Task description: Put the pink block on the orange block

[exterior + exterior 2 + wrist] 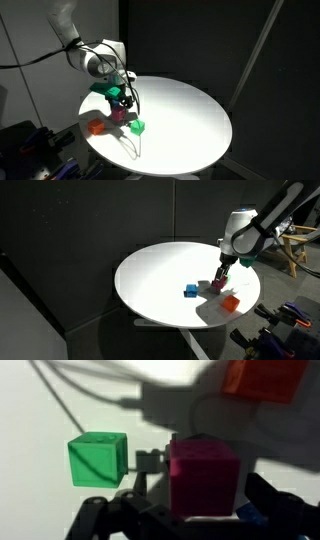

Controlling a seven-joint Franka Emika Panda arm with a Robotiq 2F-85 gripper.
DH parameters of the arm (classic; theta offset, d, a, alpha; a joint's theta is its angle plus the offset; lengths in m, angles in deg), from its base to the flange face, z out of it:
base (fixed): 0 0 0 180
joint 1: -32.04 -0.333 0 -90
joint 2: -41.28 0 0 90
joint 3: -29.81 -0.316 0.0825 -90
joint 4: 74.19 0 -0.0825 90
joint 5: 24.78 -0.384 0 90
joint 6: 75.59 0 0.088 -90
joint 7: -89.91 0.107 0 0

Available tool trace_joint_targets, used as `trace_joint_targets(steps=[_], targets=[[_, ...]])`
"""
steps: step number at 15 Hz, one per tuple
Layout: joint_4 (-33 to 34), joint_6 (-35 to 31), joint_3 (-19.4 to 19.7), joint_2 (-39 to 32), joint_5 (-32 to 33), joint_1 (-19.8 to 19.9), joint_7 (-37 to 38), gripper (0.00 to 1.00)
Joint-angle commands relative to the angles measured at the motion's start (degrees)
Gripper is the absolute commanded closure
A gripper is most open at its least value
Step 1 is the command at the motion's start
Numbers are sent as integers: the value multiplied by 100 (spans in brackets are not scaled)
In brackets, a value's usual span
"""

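The gripper point(122, 102) is above the small magenta-pink cube point(203, 480) near the round white table point(200, 110)'s robot-side edge; it is not clamping. An off-centre pinch would risk a slip, or nudging the small green cube point(97, 458) just beside it, short of the small orange-red block point(265, 378).

2 exterior views overlook the table point(190, 110) point(160, 275); wrist close-up.

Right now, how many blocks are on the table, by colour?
pink block: 1
orange block: 1
green block: 1
blue block: 1
Total: 4
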Motion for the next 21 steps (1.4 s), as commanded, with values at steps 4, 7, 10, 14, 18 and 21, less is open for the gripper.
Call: trace_joint_targets(steps=[4, 7, 10, 14, 18, 21], targets=[[334, 122, -55, -180, 48, -9, 14, 0], [393, 113, -46, -247, 86, -41, 53, 0], [421, 106, -17, -307, 130, -67, 104, 26], [466, 132, 26, -397, 164, -102, 204, 60], [449, 269, 89, -292, 221, -198, 447, 68], [386, 442, 145, -129, 314, -278, 619, 68]])
